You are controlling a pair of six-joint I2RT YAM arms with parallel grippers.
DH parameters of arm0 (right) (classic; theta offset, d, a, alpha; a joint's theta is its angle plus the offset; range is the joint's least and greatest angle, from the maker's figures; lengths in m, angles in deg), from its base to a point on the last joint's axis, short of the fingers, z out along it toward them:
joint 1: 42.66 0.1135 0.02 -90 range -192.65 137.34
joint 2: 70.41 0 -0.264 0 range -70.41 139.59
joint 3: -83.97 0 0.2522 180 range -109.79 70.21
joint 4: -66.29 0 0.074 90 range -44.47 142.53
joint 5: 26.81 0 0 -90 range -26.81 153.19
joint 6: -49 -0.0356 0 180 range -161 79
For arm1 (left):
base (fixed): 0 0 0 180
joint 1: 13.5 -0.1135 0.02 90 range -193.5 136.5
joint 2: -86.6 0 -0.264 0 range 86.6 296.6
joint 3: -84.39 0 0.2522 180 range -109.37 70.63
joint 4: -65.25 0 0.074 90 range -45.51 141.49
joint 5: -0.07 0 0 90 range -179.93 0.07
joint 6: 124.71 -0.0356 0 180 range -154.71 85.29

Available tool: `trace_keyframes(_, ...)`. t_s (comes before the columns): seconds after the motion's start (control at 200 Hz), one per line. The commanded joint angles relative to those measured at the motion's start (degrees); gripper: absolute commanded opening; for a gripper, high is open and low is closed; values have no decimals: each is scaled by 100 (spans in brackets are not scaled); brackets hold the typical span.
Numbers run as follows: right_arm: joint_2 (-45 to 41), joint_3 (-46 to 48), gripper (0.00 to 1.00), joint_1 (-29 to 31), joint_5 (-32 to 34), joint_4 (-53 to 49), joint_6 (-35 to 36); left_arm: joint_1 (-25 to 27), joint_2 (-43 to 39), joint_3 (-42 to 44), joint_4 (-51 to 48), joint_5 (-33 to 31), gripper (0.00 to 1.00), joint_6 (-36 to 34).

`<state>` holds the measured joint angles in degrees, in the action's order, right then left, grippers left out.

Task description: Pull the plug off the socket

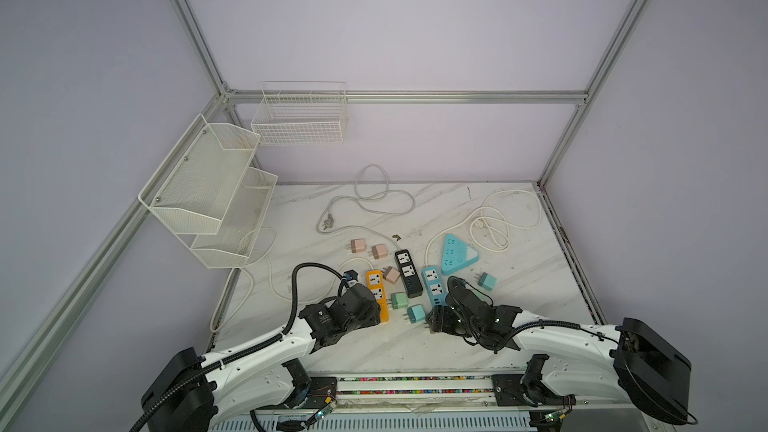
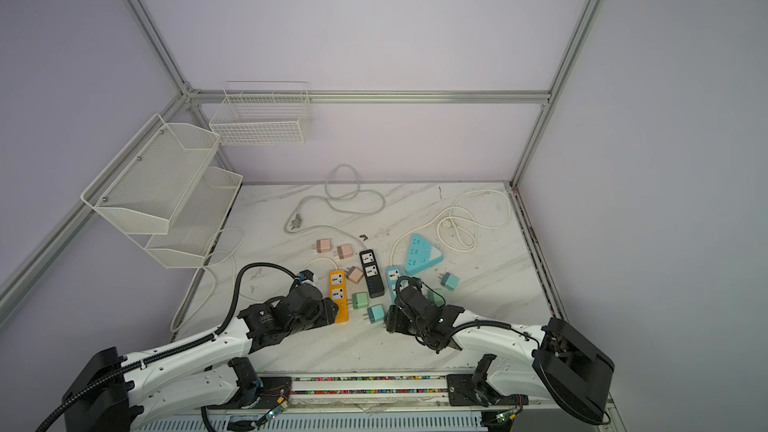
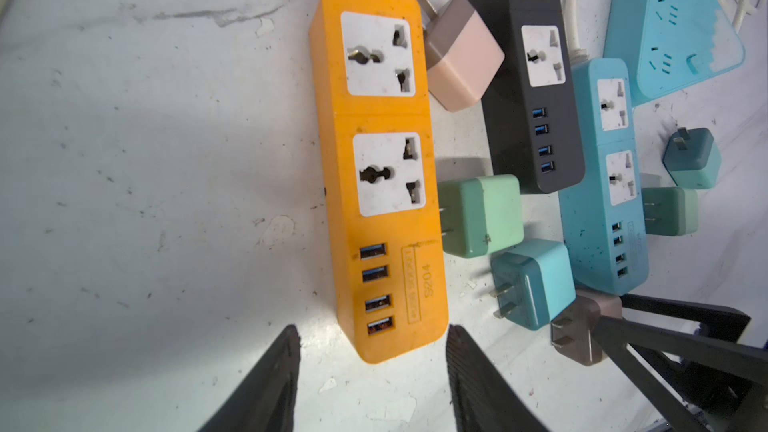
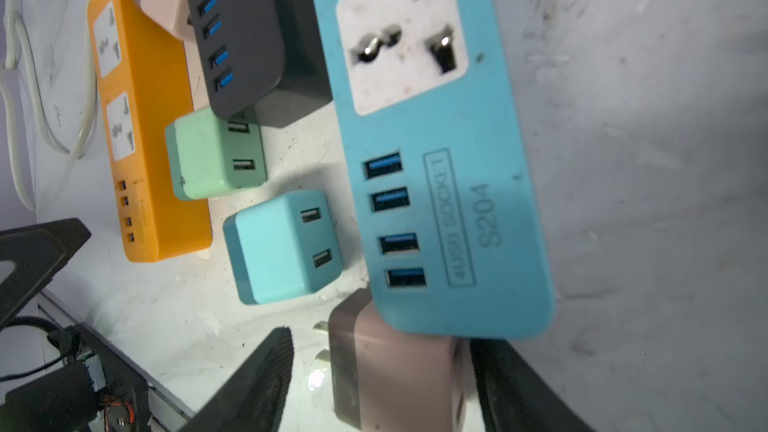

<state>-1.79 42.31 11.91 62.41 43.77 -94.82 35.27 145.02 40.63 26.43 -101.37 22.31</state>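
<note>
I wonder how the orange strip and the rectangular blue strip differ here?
The orange strip has an orange body, the rectangular blue strip a light blue one. The orange one's USB end lies between the open jaws of the left gripper; the blue one's meets a pink-brown adapter straddled by the open right gripper. Both have two empty sockets, four USB ports, S204 marking.

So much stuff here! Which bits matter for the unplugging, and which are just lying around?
In the job: right gripper, pink plug between its jaws, blue power strip.
Lying about: black strip, triangular strip, green plug, turquoise plug, wire basket.
</note>
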Motion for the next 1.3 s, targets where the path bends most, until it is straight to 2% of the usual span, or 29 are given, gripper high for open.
trace_keyframes(0.0, -266, -415, 81, -3, 556, -1062, -102, 10, -200, -646, -115, -462, 62, -330)
trace_keyframes(0.08, -469, -718, 90, -7, 809, -1534, -175, 2, -284, -804, -223, -736, 67, -488)
trace_keyframes(0.14, -631, -1044, 97, -7, 1266, -1919, -117, -29, -337, -973, -375, -1028, 72, -650)
trace_keyframes(0.25, -739, -1718, 98, -119, 2288, -2444, 102, -293, -329, -1332, -643, -1473, 83, -1012)
trace_keyframes(0.35, -708, -2121, 97, -471, 3267, -2420, 416, -822, -237, -1677, -831, -1721, 95, -1255)
trace_keyframes(0.38, -660, -2186, 97, -656, 3550, -2302, 594, -1029, -218, -1716, -781, -1814, 100, -1349)
trace_keyframes(0.455, -449, -2344, 97, -1238, 4317, -2092, 899, -1648, -73, -1848, -698, -1924, 100, -1510)
trace_keyframes(0.53, -148, -2240, 97, -1738, 4973, -1312, 1524, -2212, 141, -1889, -514, -2281, 100, -1710)
trace_keyframes(0.58, 77, -2103, 97, -2180, 5156, -618, 1907, -2467, 273, -1781, -199, -2645, 100, -1928)
trace_keyframes(0.7, 534, -1738, 97, -3109, 5583, 713, 2389, -3271, 694, -1473, 777, -3072, 100, -2677)
trace_keyframes(0.785, 923, -1385, 97, -3722, 5389, 1790, 2772, -3837, 1066, -1314, 1323, -2981, 100, -2995)
trace_keyframes(0.86, 1281, -1168, 97, -4254, 5167, 2527, 2947, -4110, 1464, -1125, 1965, -3109, 100, -3310)
trace_keyframes(0.94, 1668, -937, 97, -4785, 4386, 3414, 3101, -4333, 1891, -871, 2763, -3135, 100, -3661)
trace_keyframes(1.075, 2535, -913, 97, -4884, 3909, 4767, 3743, -4481, 2209, -188, 4645, -2612, 99, -4274)
trace_keyframes(1.12, 2669, -1011, 97, -4885, 3605, 4973, 3835, -4482, 2487, 55, 5444, -2355, 99, -4779)
trace_keyframes(1.19, 2857, -913, 97, -4889, 3183, 5734, 4258, -4491, 2453, 117, 5621, -2162, 100, -4979)
trace_keyframes(1.235, 2979, -968, 97, -4895, 3116, 5958, 4474, -4499, 2485, 275, 6140, -2108, 100, -5214)
trace_keyframes(1.3, 2996, -827, 97, -4903, 2879, 6484, 4744, -4561, 2545, 488, 6766, -1684, 100, -5319)
